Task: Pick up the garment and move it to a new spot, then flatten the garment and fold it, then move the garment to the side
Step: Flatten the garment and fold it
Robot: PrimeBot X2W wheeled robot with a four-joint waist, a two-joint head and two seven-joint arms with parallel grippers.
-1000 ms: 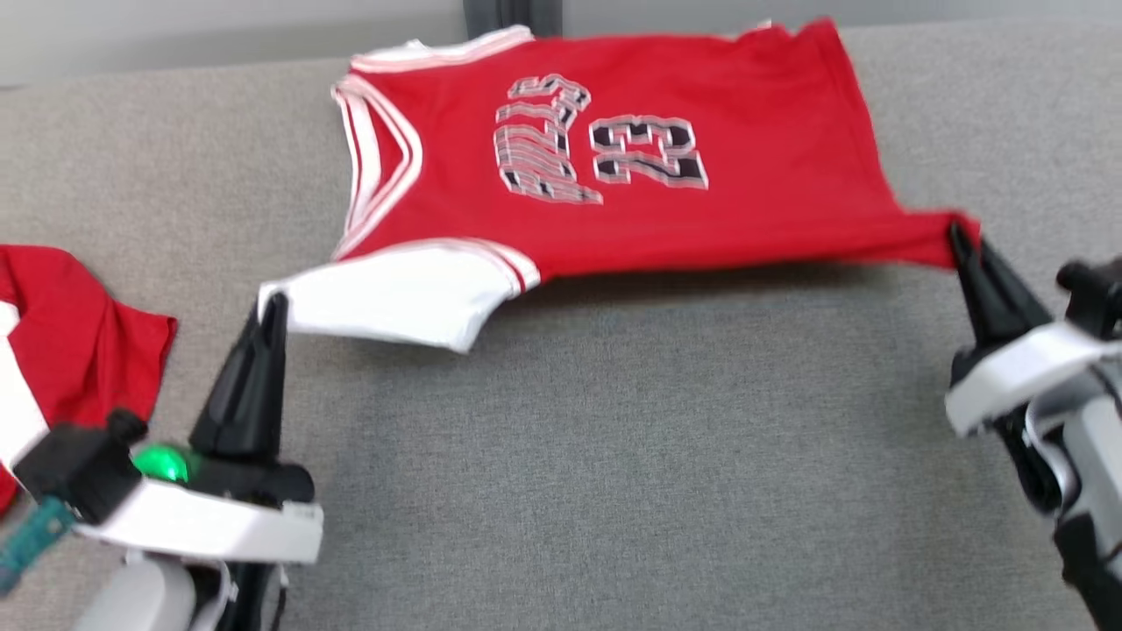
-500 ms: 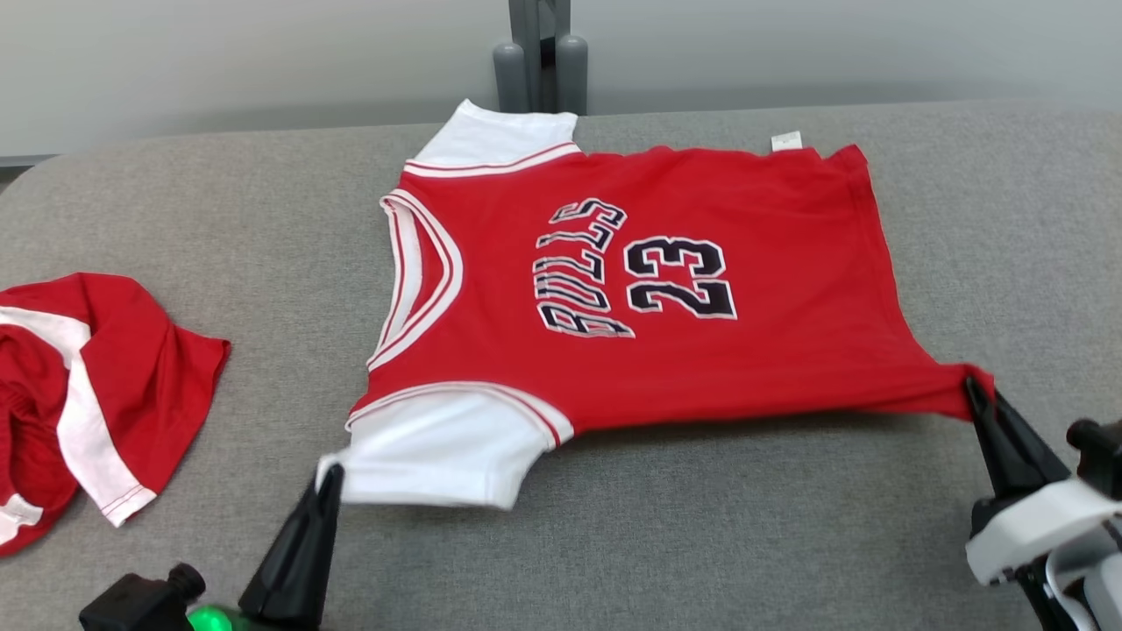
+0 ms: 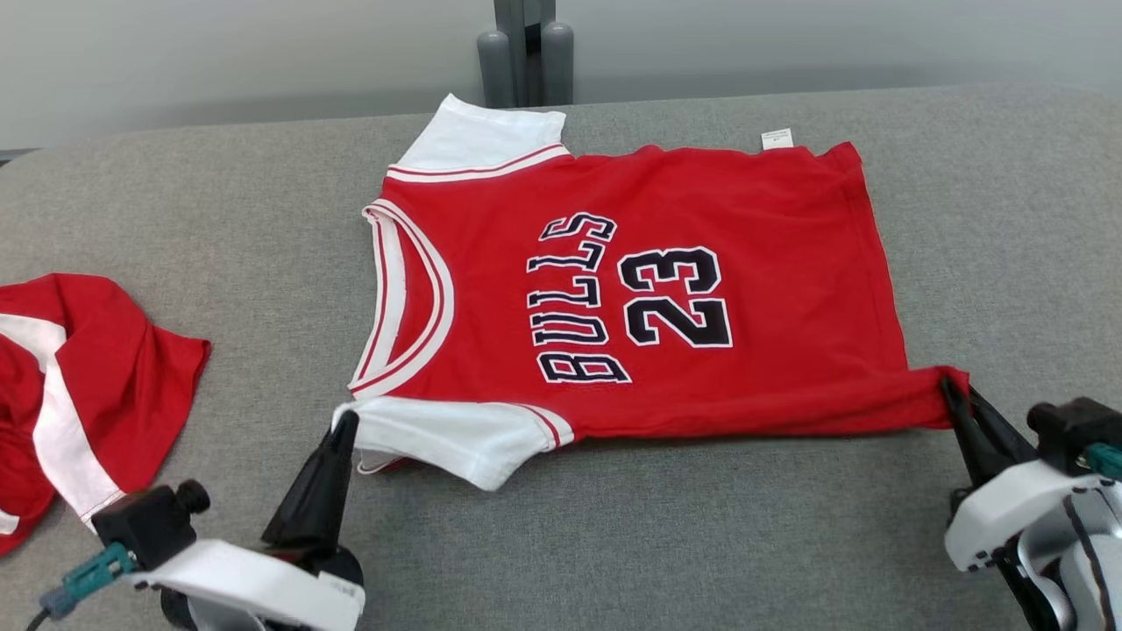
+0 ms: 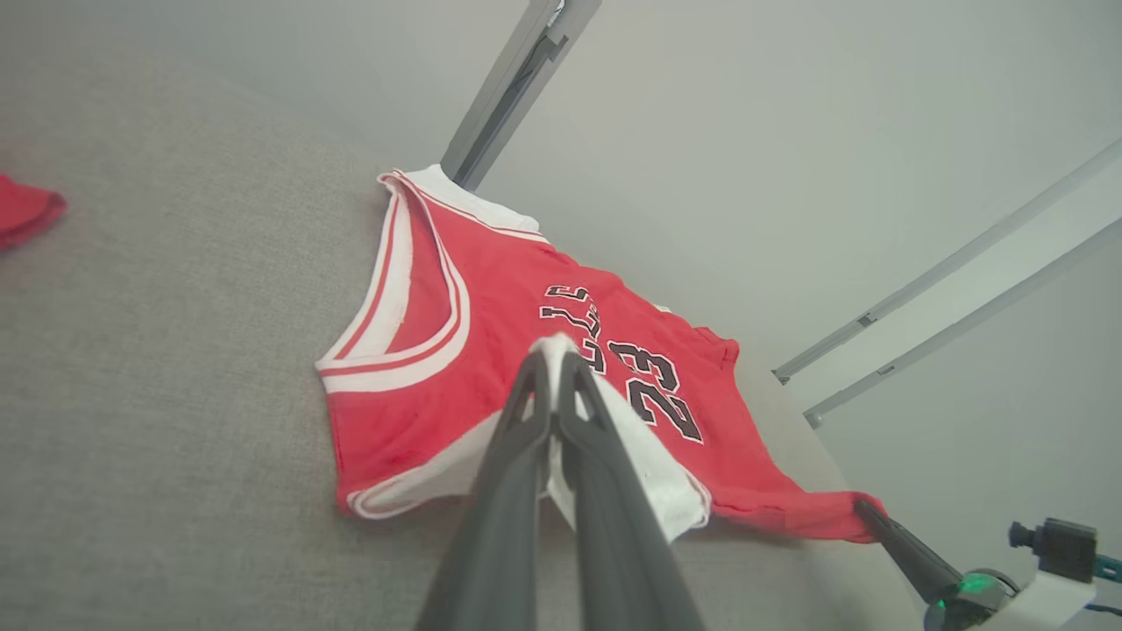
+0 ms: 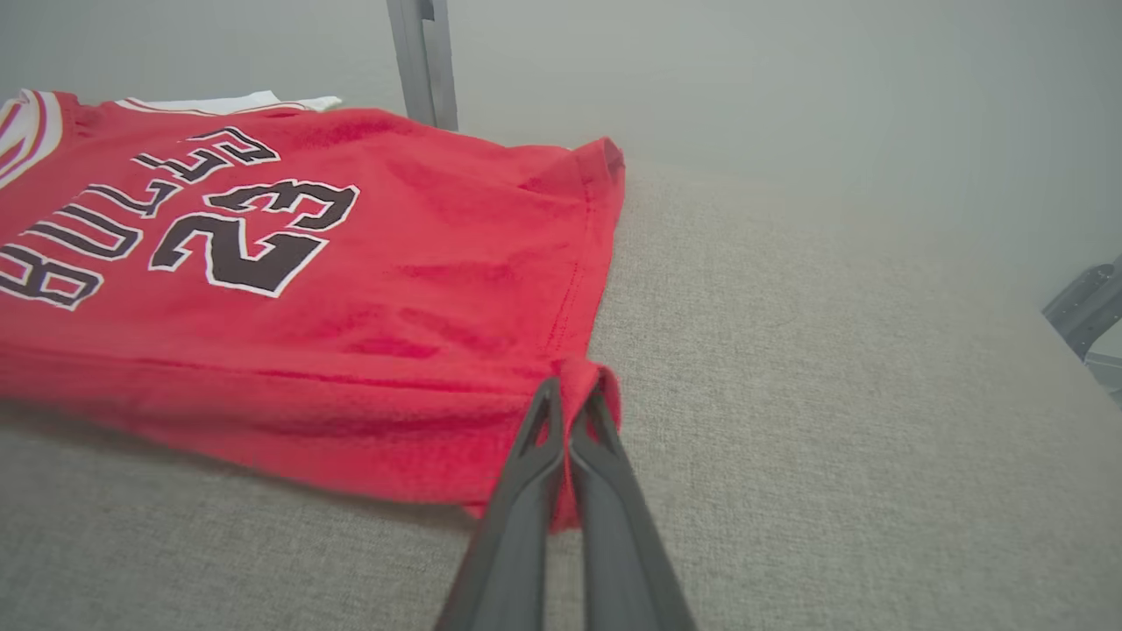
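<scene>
The garment (image 3: 666, 263) is a red jersey with white sleeves and "BULLS 23" on it, spread across the grey table, neck to the left. My left gripper (image 3: 348, 419) is shut on the near white sleeve (image 3: 438, 434), which its wrist view shows pinched between the fingers (image 4: 557, 350). My right gripper (image 3: 949, 386) is shut on the near hem corner (image 5: 574, 394) of the garment (image 5: 351, 289), holding that corner a little off the surface. The far sleeve (image 3: 491, 136) and far hem lie flat.
A second red and white cloth (image 3: 79, 386) lies crumpled at the table's left edge. A grey post (image 3: 524, 48) stands behind the table's far edge. Bare grey table surface (image 3: 666, 543) lies in front of the garment and to its right.
Both grippers have brought the near edge down and forward, so the jersey lies flatter. The head camera tilted between the earlier frames, shifting the whole picture.
</scene>
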